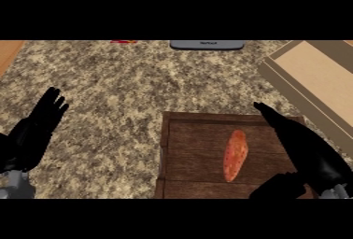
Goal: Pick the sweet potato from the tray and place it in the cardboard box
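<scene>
An orange sweet potato (235,155) lies lengthwise in the middle of a dark wooden tray (191,140) at the lower centre. My right hand (308,150) hovers over the tray's right side, fingers straight and pointing up-left, thumb (276,186) spread below; the potato lies in the gap to its left, untouched. The cardboard box (321,79) stands open at the upper right, just beyond the tray's far right corner. My left hand (36,133) rests open at the left edge, fingers up.
A grey flat device (207,45) lies at the counter's far edge, with a small red item (124,41) to its left. A wooden strip (8,53) shows at the upper left corner. Speckled granite counter (110,102) spreads between the left hand and the tray.
</scene>
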